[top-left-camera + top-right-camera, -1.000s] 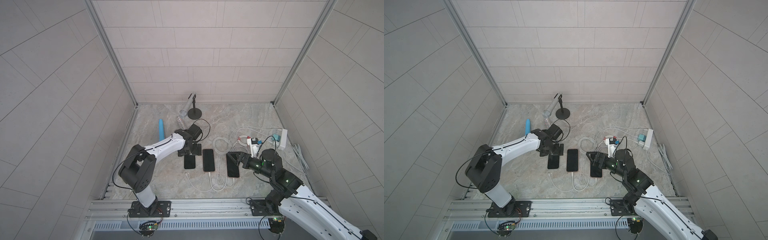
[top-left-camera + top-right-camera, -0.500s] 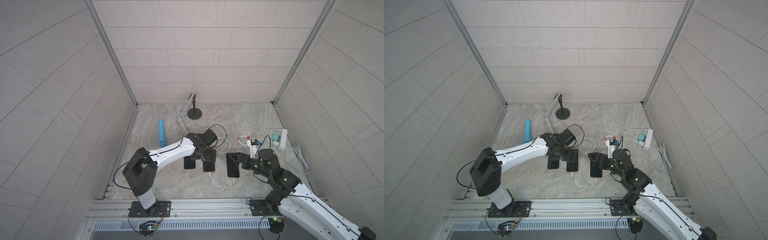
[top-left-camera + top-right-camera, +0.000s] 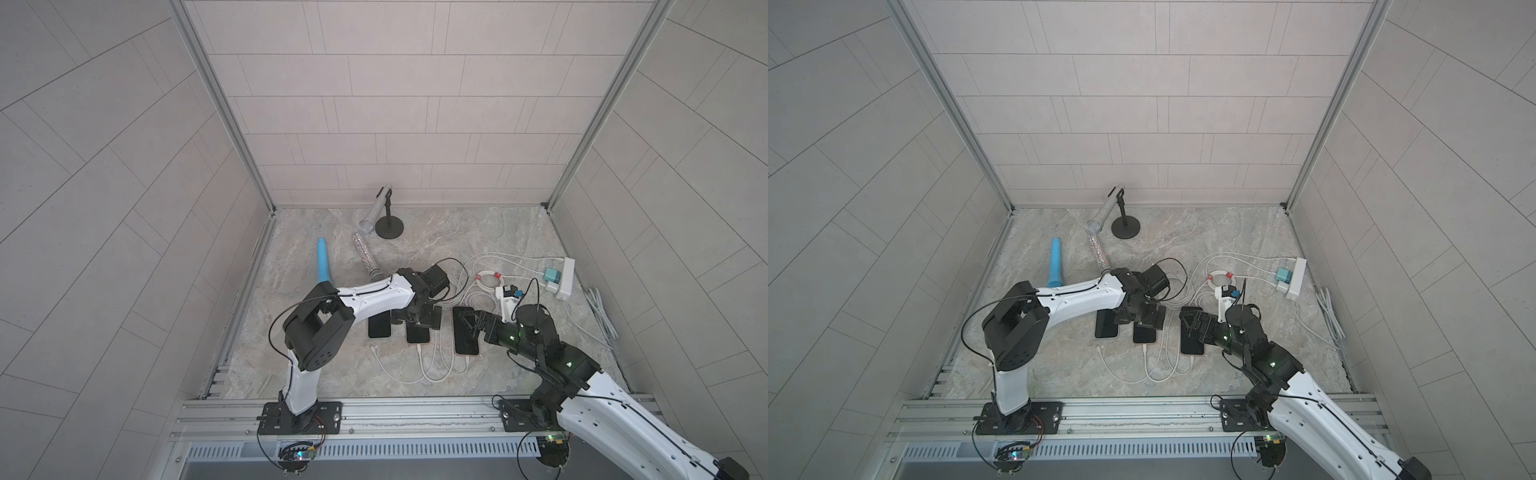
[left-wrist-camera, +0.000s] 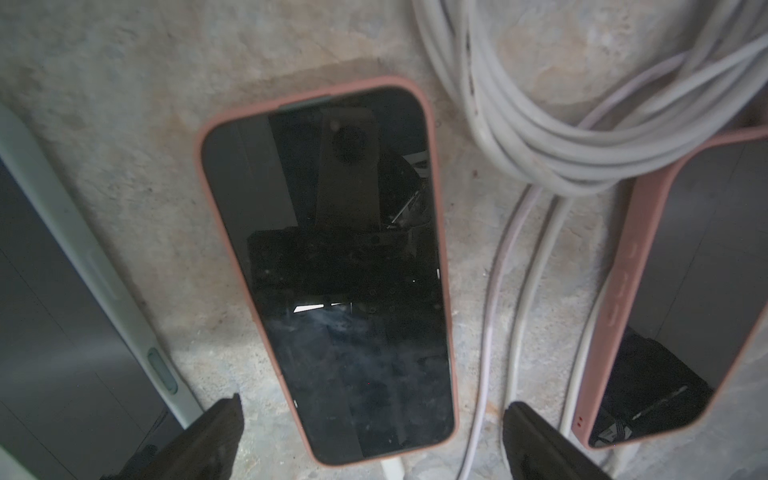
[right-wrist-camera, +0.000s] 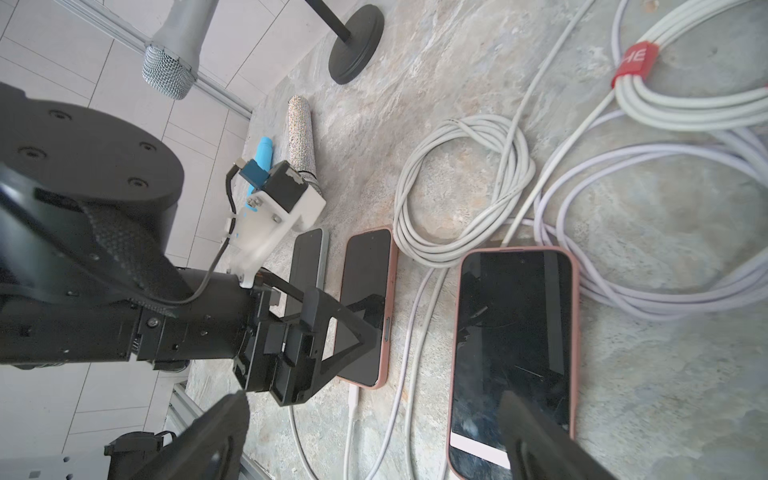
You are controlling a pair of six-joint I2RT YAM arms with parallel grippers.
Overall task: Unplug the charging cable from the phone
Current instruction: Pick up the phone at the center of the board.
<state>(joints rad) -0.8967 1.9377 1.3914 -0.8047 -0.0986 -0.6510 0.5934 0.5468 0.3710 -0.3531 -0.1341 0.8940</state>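
Three phones lie on the surface. I have the left tool (image 4: 370, 436) spread, astride the middle phone (image 4: 332, 266); its long axis runs away from the wrist, charging cable (image 5: 354, 399) plugged in.

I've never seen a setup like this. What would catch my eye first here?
Probably the three dark phones lying side by side on the marble floor, the middle phone under the left gripper, whose jaws are open. The right gripper, also open, hovers over the right-hand phone. Behind them sprawl white charging cables.
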